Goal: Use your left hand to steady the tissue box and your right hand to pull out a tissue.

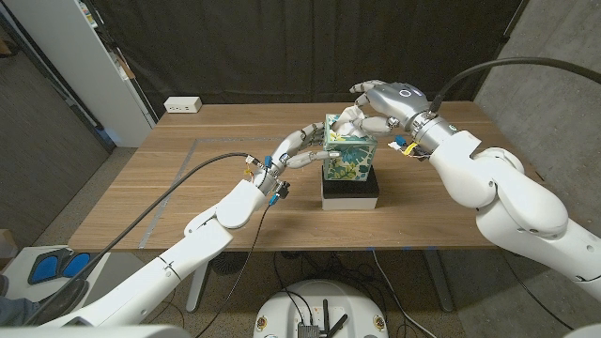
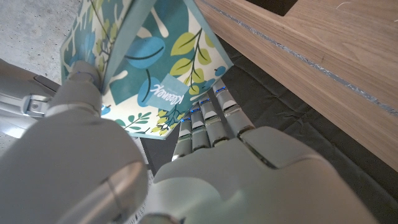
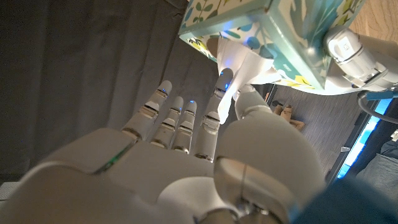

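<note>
Presently the task stands partway. The tissue box sits upright on a white-and-black stand near the middle of the table.

Steadying: in place. The left hand is against the box's left side; the left wrist view shows its fingers closed along one face and the thumb on the adjoining face, so the box is clamped at a corner.

Pulling: not yet begun. The right hand hangs over the box top. In the right wrist view a tissue stands out of the opening, between thumb and one finger but not yet pinched; the other fingers are spread and hold nothing. The tissue is still rooted in the slot, with most of its length apparently inside.

Remaining, by my judgement: draw the tissue clear of the box while the left hand holds firm. Risk noted: the box is light and perched on a stand, so it may lift or tip with the pull if the left grip slackens.
</note>
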